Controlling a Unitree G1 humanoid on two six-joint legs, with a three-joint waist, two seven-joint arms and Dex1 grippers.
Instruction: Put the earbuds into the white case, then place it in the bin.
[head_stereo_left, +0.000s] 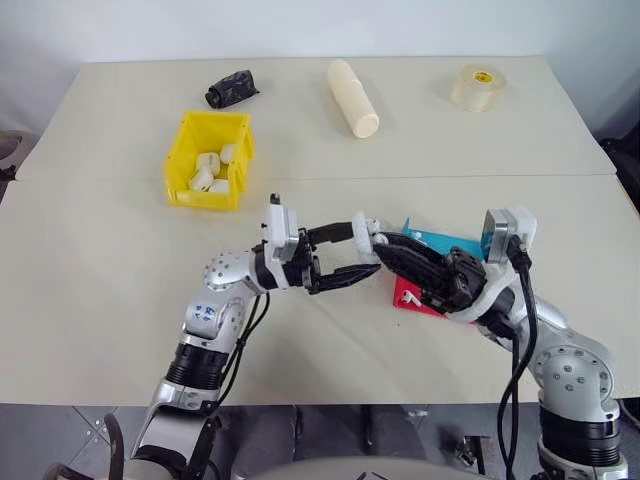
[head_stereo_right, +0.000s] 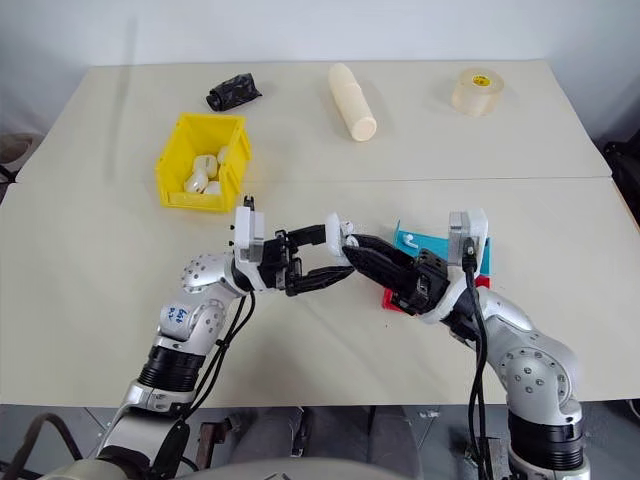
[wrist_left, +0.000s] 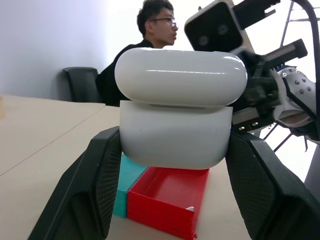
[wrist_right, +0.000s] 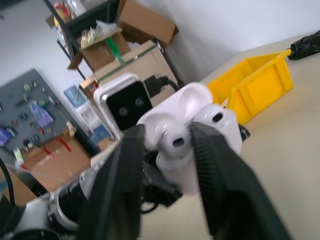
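One earbud (wrist_right: 176, 142) between right gripper (wrist_right: 167, 150) fingers, white case (wrist_left: 177, 110) half hidden

head pair looking down over table (head_stereo_left: 100, 300); wrist cameras close, sharing white case (wrist_left: 177, 125)

bare tabletop (head_stereo_left: 100, 300) beside bin (head_stereo_left: 208, 158)

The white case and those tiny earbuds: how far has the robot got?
Left gripper holds the white case above the table, lid open. In hand: two earbuds sit in its wells, right gripper at them. Left: shut the lid and put it in the yellow bin.
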